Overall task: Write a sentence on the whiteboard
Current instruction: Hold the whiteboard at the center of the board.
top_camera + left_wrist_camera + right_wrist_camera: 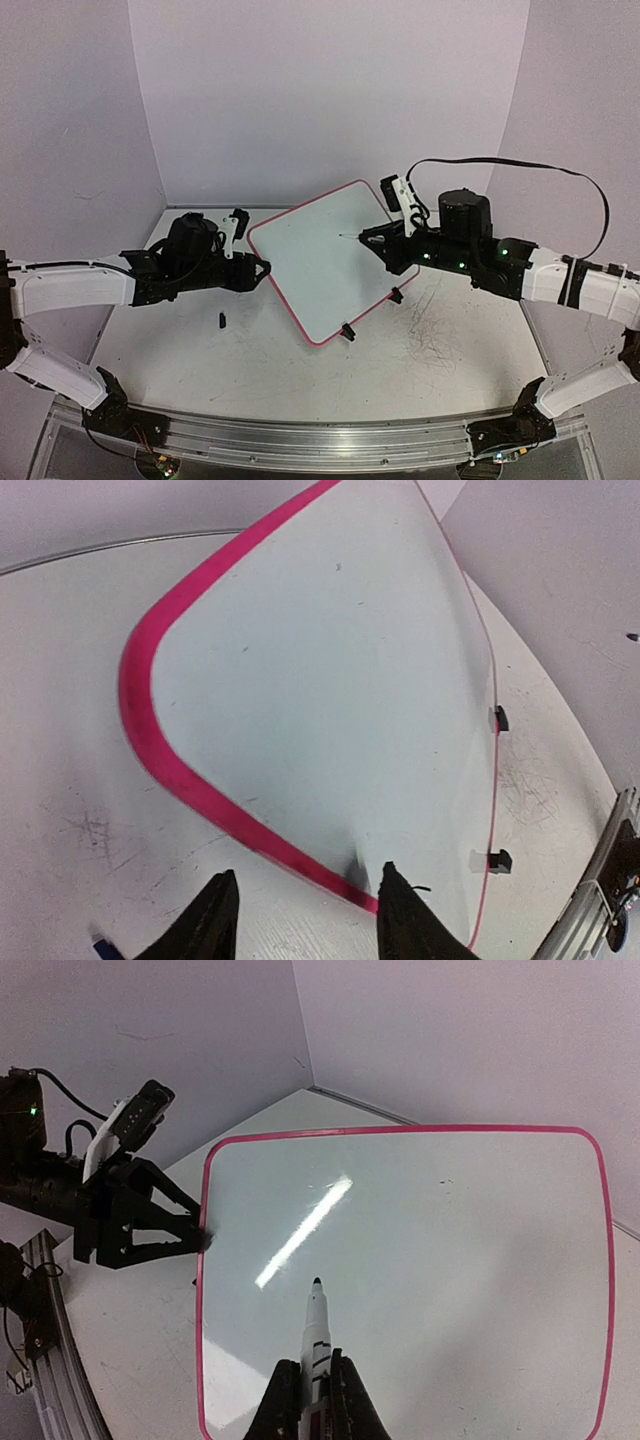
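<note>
Whiteboard (320, 265) first: it was tilted up off the table (450, 330) between my two arms, turned corner-on so that it looked like a diamond from above. Its face was blank, with no word of the sentence on it.

My right claw (313, 1365) was pressed together on a white marker (317, 1325), whose black tip pointed forward over the middle of the board. I could not tell whether the tip touched the surface. My left claw (308, 875) stood partly spread at the board's left edge, one finger over the pink rim (140, 710) and the other over bare table (steadying it, I judged, not pinching it).

I took the step in hand to be the first stroke. To do it well, I reckoned the tip should go down near one short side, so the whole line had room, and run parallel to the long rim and not square to my own arm. The pressure wanted to be light and even, because the board was tilted up off the table and a hard push could skid it. My left claw therefore had to bear against the rim opposite the stroke.
</note>
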Controlling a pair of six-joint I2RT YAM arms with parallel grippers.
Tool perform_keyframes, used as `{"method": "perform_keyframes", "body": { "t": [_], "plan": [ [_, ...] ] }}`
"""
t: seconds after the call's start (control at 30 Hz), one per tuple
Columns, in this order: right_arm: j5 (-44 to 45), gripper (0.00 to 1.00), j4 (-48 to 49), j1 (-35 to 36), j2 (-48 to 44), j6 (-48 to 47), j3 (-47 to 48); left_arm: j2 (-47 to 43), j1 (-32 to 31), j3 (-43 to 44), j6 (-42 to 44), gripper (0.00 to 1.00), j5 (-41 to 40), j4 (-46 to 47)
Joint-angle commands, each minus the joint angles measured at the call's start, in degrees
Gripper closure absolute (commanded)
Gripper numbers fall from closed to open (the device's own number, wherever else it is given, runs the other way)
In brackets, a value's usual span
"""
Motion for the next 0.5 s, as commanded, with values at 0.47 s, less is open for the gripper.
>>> {"method": "perform_keyframes", "body": {
  "t": [0.47],
  "plan": [
    [-0.21, 1.00, 4.82, -0.02, -3.61, -2.86, 0.75, 1.65, -0.08, -5.64, -0.78, 0.52, 18.84, 22.27]
  ]
}}
